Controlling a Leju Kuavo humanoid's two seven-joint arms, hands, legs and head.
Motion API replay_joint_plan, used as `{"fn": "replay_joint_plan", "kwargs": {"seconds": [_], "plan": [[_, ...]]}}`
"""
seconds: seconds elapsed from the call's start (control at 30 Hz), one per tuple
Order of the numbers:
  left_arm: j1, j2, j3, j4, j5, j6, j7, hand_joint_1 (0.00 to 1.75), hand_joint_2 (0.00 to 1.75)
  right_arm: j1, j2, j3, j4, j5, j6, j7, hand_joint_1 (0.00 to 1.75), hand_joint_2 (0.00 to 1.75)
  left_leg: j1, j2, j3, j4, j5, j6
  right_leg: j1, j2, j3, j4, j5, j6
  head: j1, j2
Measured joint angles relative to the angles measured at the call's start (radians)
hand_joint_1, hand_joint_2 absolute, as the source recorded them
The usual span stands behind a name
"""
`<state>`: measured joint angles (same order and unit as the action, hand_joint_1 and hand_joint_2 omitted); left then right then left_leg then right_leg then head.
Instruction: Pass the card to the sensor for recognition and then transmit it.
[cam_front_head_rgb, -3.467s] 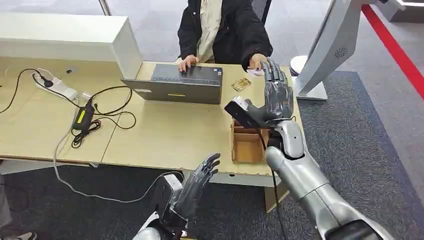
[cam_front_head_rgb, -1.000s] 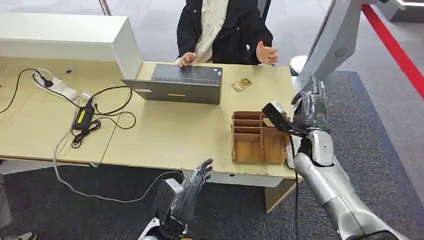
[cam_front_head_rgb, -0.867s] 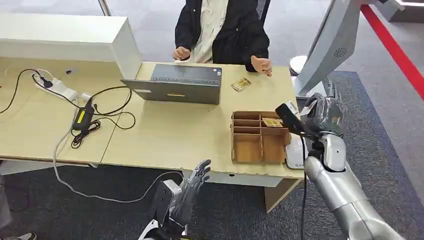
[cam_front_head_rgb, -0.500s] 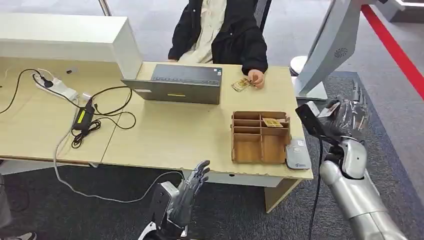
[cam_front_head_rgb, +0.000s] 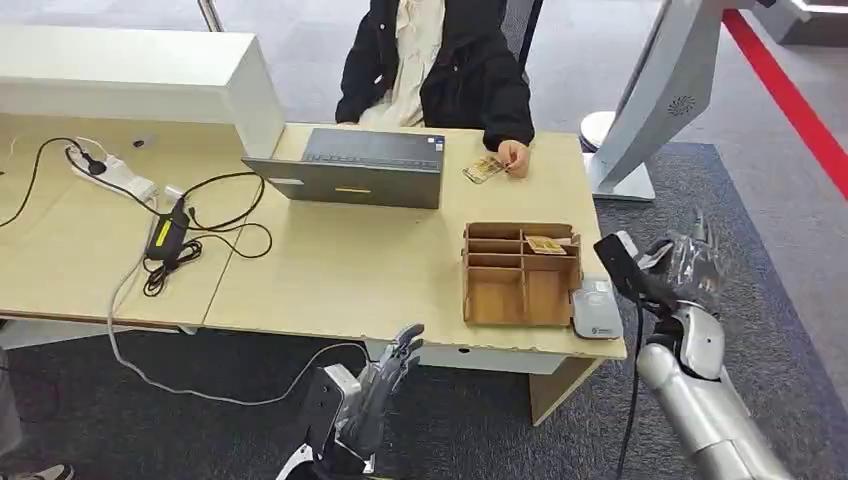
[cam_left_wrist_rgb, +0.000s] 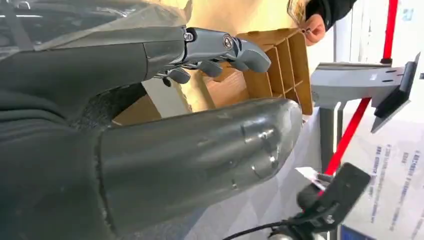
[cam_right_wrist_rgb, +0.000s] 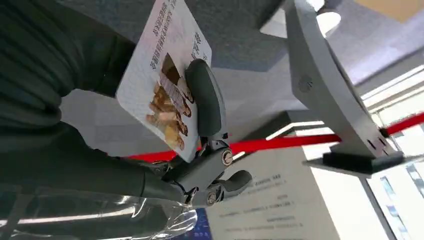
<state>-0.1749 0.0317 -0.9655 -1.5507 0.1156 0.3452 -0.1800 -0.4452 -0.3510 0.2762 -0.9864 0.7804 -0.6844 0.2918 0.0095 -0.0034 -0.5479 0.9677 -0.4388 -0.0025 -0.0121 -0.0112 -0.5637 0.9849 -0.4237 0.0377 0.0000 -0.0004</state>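
Off the counter's right end, over the carpet, we found the right robot hand raised with the card pinched between thumb and fingers, printed face toward the wrist camera. We judged this edge-wise pinch left most of the card's face free for reading. The sensor, which we took to be the small grey pad at the counter's near right corner beside the wooden divider box, sat near the hand but apart from it, so recognition looked not yet done. The left robot hand hung low before the counter's front edge, fingers apart, holding nothing; we judged it idle. A seated person rested a hand on a second card by the laptop, plausibly placed there as the receiver for the hand-over.
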Motion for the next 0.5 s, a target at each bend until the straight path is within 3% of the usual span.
{"fn": "replay_joint_plan", "kwargs": {"seconds": [0.5], "plan": [[-0.002,0.014,-0.002,-0.021,0.000,-0.027,0.016,0.00,0.00,0.040,0.003,0.042,0.152,-0.047,-0.001,0.029,1.75,1.75,0.000,0.000,0.000,0.000,0.000,0.000,0.000,0.000,0.000,0.000,0.000,0.000,0.000,0.000]]}}
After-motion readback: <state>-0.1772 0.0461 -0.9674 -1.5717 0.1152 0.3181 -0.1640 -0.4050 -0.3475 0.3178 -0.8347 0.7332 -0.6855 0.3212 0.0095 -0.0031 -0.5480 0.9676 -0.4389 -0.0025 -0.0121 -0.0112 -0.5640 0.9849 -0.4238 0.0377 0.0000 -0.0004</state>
